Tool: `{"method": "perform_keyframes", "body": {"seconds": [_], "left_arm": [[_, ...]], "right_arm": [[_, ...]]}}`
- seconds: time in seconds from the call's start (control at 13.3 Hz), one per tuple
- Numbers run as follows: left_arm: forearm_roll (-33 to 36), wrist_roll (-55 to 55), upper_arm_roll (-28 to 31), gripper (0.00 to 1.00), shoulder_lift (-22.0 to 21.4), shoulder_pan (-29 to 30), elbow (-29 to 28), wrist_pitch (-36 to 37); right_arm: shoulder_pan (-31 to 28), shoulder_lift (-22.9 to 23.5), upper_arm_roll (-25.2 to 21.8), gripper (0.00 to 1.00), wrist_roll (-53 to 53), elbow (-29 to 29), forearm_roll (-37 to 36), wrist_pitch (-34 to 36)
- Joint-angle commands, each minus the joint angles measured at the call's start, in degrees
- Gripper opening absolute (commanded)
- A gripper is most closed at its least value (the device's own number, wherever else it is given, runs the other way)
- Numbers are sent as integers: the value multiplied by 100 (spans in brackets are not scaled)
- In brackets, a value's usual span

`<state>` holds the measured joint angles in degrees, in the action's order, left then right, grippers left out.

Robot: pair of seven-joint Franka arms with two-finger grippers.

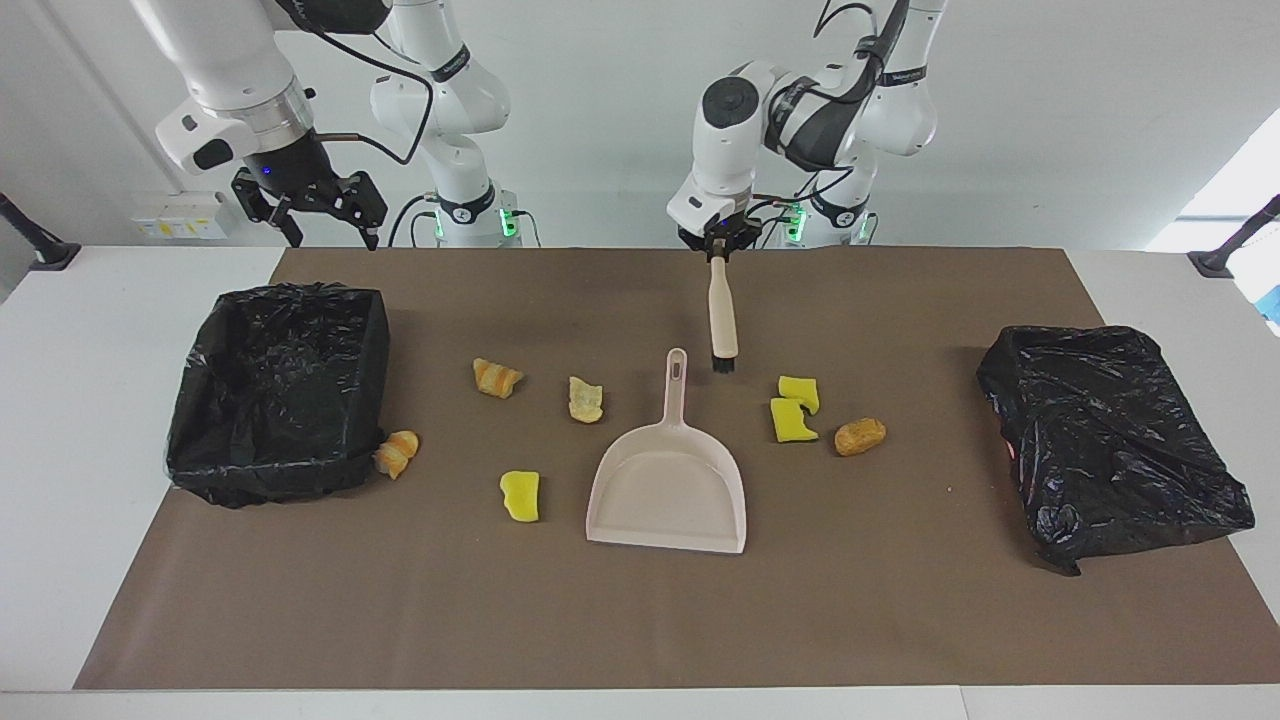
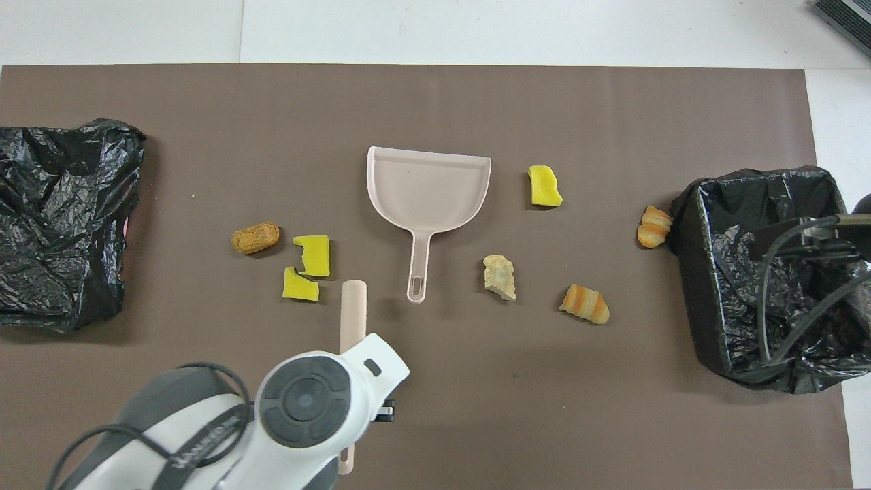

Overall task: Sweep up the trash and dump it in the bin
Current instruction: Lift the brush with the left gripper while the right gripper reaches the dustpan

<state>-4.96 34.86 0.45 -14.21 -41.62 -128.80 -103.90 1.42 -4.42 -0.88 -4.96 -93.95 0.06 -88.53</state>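
- Bare mat lies open past the dustpan's mouth.
- Two yellow sponges and a tan lump crowd one flank of the dustpan.
- Black bin and bag block the mat's ends.

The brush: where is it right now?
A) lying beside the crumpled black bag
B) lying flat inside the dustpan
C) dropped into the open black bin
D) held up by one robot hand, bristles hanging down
D: the left hand is shut on the top of the brush handle, and the brush hangs bristles down over the mat beside the handle of the dustpan, which is empty.
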Motion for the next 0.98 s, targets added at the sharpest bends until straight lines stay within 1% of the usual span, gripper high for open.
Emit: {"method": "perform_keyframes", "body": {"seconds": [0.0,0.15,0.23,0.38,0.53,0.75,0.9], "left_arm": [[126,-452,-54,0,-276,801,371,790],[503,-969,-54,0,-83,1399,514,784],[548,-1381,-54,0,49,1811,619,679],[566,-2146,-54,0,470,2585,1083,503],[575,-2779,-54,0,787,3140,1471,398],[829,-3816,-54,0,963,3537,1481,248],[856,-4257,-54,0,1069,3713,1464,-41]], "right_arm": [[323,-24,53,100,-609,-308,161,-488],[744,29,53,100,-1083,-571,161,-988],[946,116,62,100,-1382,-685,161,-1278],[1438,458,62,100,-2145,-695,161,-1674],[1930,801,53,100,-2849,-695,161,-2253],[2467,1337,53,100,-3545,-695,152,-3070],[2731,1680,53,100,-4010,-634,109,-3502]]}}
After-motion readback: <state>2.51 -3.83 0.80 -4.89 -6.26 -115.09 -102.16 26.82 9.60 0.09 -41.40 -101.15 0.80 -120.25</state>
